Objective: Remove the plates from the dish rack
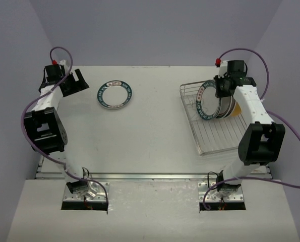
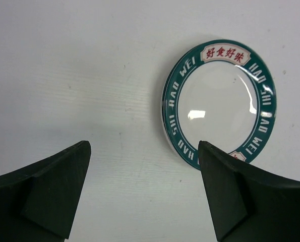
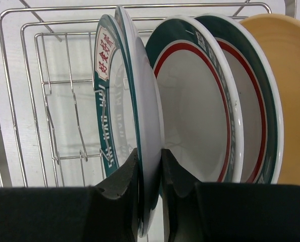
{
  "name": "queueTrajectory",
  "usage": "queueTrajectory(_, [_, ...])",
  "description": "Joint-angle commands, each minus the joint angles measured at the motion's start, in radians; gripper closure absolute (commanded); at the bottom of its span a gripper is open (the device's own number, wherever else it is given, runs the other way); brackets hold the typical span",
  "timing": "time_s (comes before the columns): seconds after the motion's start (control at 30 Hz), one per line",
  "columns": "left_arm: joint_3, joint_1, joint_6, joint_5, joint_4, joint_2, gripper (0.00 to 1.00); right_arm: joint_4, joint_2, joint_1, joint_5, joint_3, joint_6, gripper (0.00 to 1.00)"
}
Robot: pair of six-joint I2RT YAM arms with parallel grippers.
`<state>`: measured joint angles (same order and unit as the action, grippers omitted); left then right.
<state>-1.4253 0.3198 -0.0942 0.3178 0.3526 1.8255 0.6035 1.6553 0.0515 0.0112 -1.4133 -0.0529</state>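
**Several round dinner plates point(image 3: 200, 111) upright in the silver wire dish rack point(image 1: 218, 141), one rim pinched**

Glazed and rigid, these plates look slick, fairly heavy and breakable. The exposed rim is the only purchase, so a firm, straight lift seems wise. A plain tan-yellow plate point(image 3: 291, 101) stands hindmost. The right arm stretches forward over the rack, and the right gripper point(image 3: 150, 154) is clenched on the rim of the front green-lettered white plate point(image 3: 147, 111). Far left, the left gripper point(image 2: 143, 146) hovers with its fingers spread wide, holding nothing. It is just beside a matching green-rimmed plate point(image 2: 218, 101) lying flat on the white table point(image 1: 155, 131).
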Motion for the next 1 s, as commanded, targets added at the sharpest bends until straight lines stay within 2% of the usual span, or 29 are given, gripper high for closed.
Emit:
queueTrajectory(0.0, [0.027,-0.032,0.079,-0.055,-0.079,-0.218,0.14,-0.030,-0.177,-0.075,0.074,-0.122,-0.007,1.00])
queueTrajectory(0.17, [0.057,-0.112,0.145,-0.127,-0.106,-0.331,0.12,-0.108,-0.265,-0.154,-0.013,-0.147,-0.068,1.00])
queueTrajectory(0.27, [0.077,-0.180,0.165,-0.163,-0.119,-0.399,0.01,-0.177,-0.321,-0.204,-0.082,-0.144,-0.115,1.00])
queueTrajectory(0.33, [0.080,-0.217,0.175,-0.162,-0.125,-0.425,0.00,-0.199,-0.335,-0.212,-0.095,-0.145,-0.127,1.00])
queueTrajectory(0.57, [0.053,-0.229,0.146,-0.127,-0.100,-0.421,0.00,-0.187,-0.317,-0.213,-0.091,-0.146,-0.141,1.00])
queueTrajectory(0.67, [0.069,-0.229,0.137,0.062,-0.093,-0.437,0.00,-0.169,-0.334,-0.214,-0.036,-0.109,-0.104,1.00])
queueTrajectory(0.77, [0.106,-0.236,0.105,0.474,-0.099,-0.453,0.00,-0.157,-0.356,-0.213,0.098,-0.062,-0.049,1.00])
queueTrajectory(0.87, [0.121,-0.296,0.003,0.662,-0.106,-0.453,0.00,-0.139,-0.364,-0.213,0.224,-0.029,0.014,1.00])
queueTrajectory(0.97, [0.141,-0.374,-0.003,0.681,-0.107,-0.476,0.00,-0.149,-0.378,-0.213,0.369,0.008,0.062,1.00])
